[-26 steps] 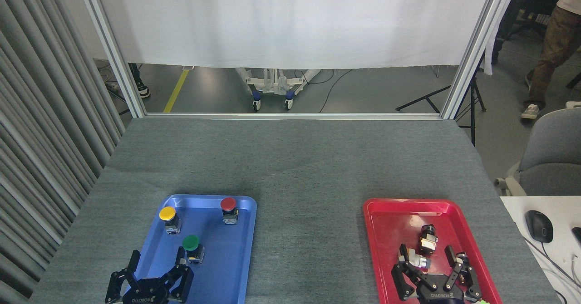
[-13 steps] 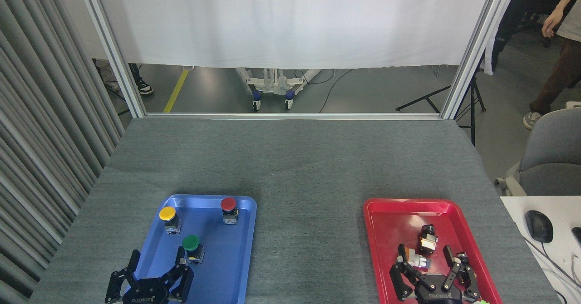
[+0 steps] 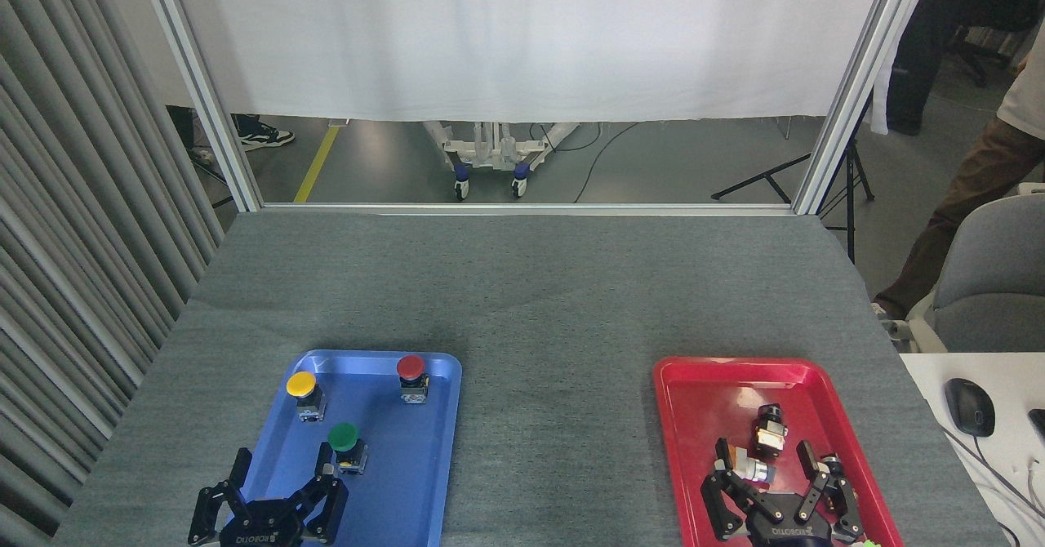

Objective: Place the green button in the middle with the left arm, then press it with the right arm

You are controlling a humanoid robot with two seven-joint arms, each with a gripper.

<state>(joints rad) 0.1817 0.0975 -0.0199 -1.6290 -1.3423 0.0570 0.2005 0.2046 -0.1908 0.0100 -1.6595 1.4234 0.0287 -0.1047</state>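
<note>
Green button (image 3: 344, 441) upright in your blue tray (image 3: 408, 482).
Your left gripper (image 3: 282, 482) gapes empty just near of it; right gripper (image 3: 771, 469) spread over the red tray (image 3: 702, 392), holding nothing.

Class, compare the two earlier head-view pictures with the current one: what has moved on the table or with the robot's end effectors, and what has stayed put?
The right end effector stayed put over the red tray. The left end effector stays open at the blue tray, just short of the green button. Nothing was grasped or released; the buttons are unmoved.
</note>
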